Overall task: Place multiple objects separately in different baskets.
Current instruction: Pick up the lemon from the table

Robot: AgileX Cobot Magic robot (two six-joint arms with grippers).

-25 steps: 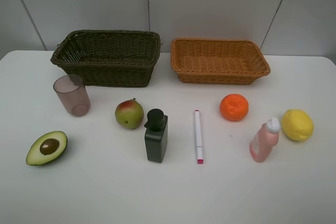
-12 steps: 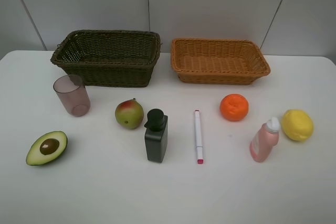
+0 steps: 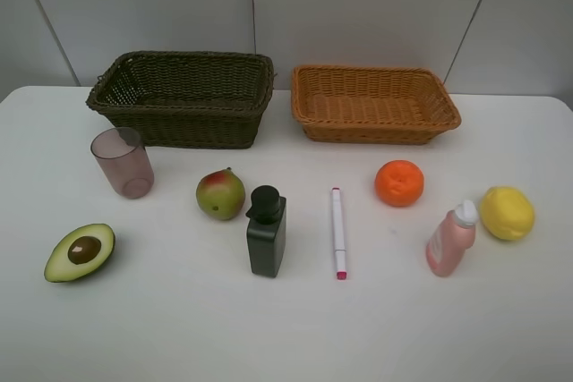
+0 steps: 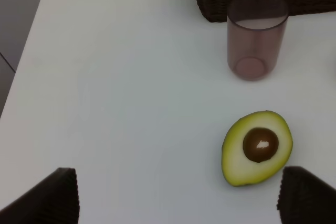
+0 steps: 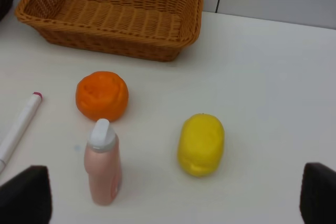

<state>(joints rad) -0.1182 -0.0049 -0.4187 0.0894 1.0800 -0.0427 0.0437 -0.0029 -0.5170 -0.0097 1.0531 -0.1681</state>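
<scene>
On the white table stand a dark brown-green basket [image 3: 183, 96] and an orange-tan basket [image 3: 373, 103], both with nothing in them. In front lie a mauve cup [image 3: 122, 162], halved avocado [image 3: 81, 251], red-green pear-like fruit [image 3: 220, 194], black pump bottle [image 3: 267, 232], pink-capped marker [image 3: 337, 232], orange [image 3: 398, 182], small pink bottle [image 3: 450, 239] and lemon [image 3: 507, 213]. My left gripper [image 4: 178, 198] is open, hovering near the avocado [image 4: 257, 147] and cup [image 4: 256, 35]. My right gripper [image 5: 172, 195] is open above the pink bottle [image 5: 103, 163], lemon [image 5: 201, 144] and orange [image 5: 102, 96].
Neither arm shows in the exterior high view. The table's left edge [image 4: 31, 35] runs close to the avocado side. A grey panelled wall [image 3: 358, 6] stands behind the baskets. The marker's tip [image 5: 21, 124] shows at the edge of the right wrist view.
</scene>
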